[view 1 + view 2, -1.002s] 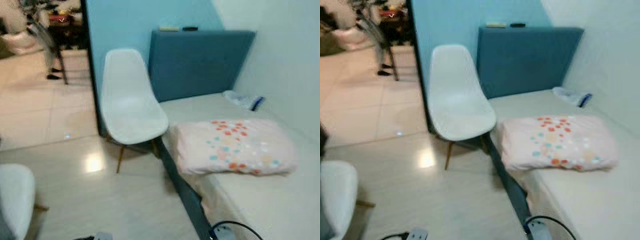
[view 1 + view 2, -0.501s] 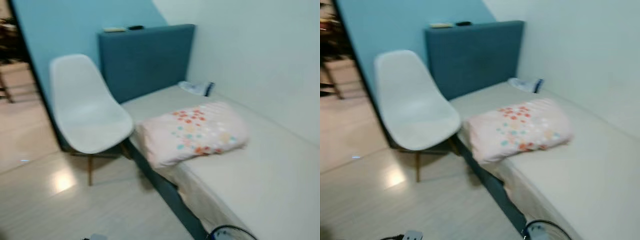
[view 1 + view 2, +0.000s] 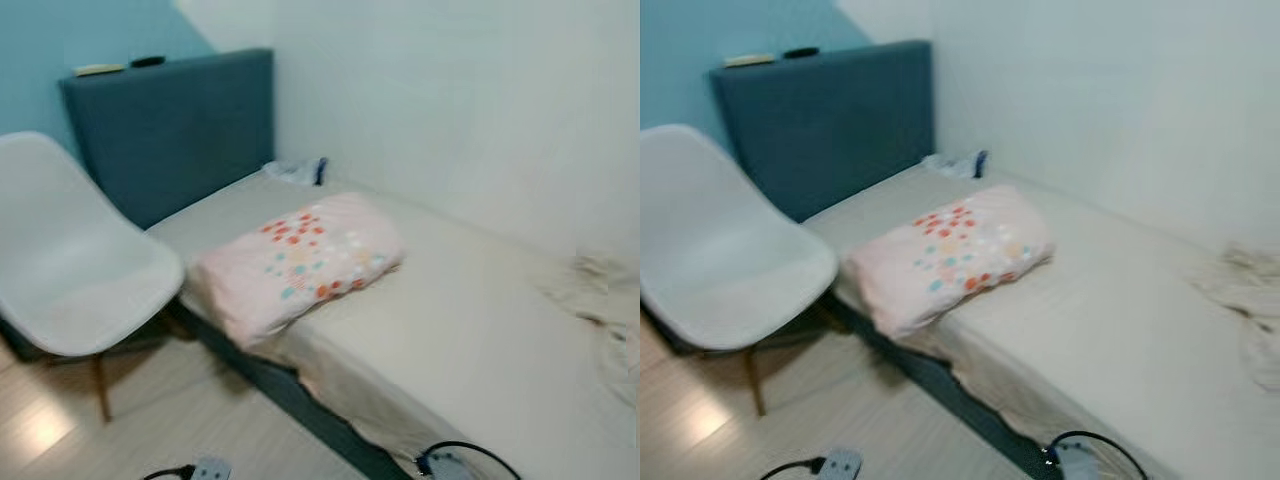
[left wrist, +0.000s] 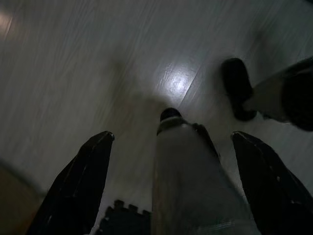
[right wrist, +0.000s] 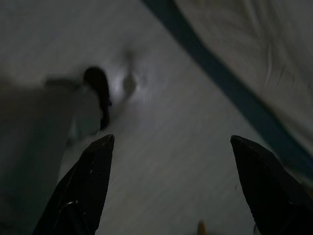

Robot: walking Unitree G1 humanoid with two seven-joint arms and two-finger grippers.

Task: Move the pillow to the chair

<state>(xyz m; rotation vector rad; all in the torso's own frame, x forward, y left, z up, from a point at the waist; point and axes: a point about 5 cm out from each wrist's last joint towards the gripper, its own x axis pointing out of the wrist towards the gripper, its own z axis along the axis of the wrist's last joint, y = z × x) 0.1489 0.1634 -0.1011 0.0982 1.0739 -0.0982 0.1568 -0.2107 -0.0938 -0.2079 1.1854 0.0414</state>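
Approach step: the pillow [image 3: 295, 262] lies on the bed [image 3: 470, 340] near its edge, just beside the white chair [image 3: 75, 270]. Left claw [image 4: 171, 186] and right claw [image 5: 168, 186] hang spread wide, empty, over the floor — next, prob. raise both arms to the pillow.

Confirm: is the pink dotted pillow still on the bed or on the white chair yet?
On the bed. The pink dotted pillow lies flat near the mattress edge of the beige bed, beside the white plastic chair, whose seat holds nothing.
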